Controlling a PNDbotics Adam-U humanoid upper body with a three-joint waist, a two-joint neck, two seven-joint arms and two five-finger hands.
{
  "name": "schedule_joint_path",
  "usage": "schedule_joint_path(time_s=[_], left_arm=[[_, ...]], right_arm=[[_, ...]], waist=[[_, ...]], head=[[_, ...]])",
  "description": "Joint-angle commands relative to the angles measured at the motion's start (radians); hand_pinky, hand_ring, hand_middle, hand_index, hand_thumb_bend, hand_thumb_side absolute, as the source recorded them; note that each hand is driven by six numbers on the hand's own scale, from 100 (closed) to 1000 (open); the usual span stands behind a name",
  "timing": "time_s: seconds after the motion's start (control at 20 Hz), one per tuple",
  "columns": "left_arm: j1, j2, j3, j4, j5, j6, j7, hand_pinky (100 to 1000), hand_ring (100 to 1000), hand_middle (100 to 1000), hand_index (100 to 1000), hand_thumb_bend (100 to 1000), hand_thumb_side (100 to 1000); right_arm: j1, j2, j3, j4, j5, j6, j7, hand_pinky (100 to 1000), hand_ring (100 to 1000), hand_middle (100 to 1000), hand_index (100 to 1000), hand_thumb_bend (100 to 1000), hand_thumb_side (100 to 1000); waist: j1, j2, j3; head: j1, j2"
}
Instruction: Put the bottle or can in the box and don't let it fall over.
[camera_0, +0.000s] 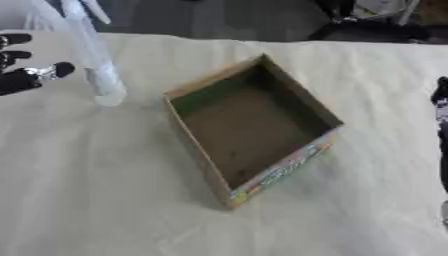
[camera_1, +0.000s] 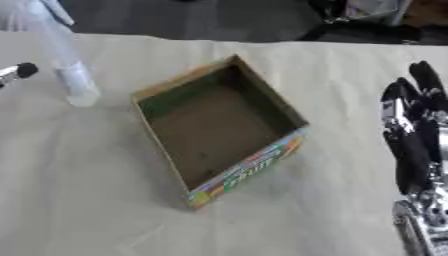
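Note:
A clear plastic bottle (camera_0: 96, 65) stands upright on the white cloth at the far left. My left hand (camera_0: 22, 77) comes in from the left edge beside it, open, its fingertips (camera_0: 61, 69) a short way from the bottle's side without touching. An open cardboard box (camera_0: 282, 169) with a colourful printed front wall sits turned at an angle in the middle, to the right of the bottle, with nothing inside. At the right edge my right hand (camera_1: 409, 135) rests open with its fingers pointing up, away from the box.
The cloth-covered table (camera_0: 114, 200) ends at a far edge just behind the bottle. Dark floor and dark equipment (camera_1: 359, 20) lie beyond it at the upper right. Bare cloth spreads in front of the box and on both its sides.

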Motion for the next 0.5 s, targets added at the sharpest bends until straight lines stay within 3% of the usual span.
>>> schedule_joint_path(time_s=[0.05, 0.5], left_arm=[[-0.042, 0.019, -0.001, 0.015, -0.022, -0.017, -0.003, 1000, 832, 862, 820, 905, 337], [-0.098, 0.012, 0.006, 0.076, -0.066, -0.04, -0.014, 1000, 833, 860, 812, 923, 326]], right_arm=[[-0.015, -0.008, 0.004, -0.024, -0.004, -0.001, 0.008, 1000, 1000, 1000, 1000, 100, 470], [-0.033, 0.001, 0.011, -0.024, -0.008, 0.004, 0.016, 1000, 1000, 1000, 1000, 100, 470]], waist=[[0.006, -0.008, -0.01], [0.017, 0.016, -0.052]], head=[[0.013, -0.023], [0.032, -0.033]])
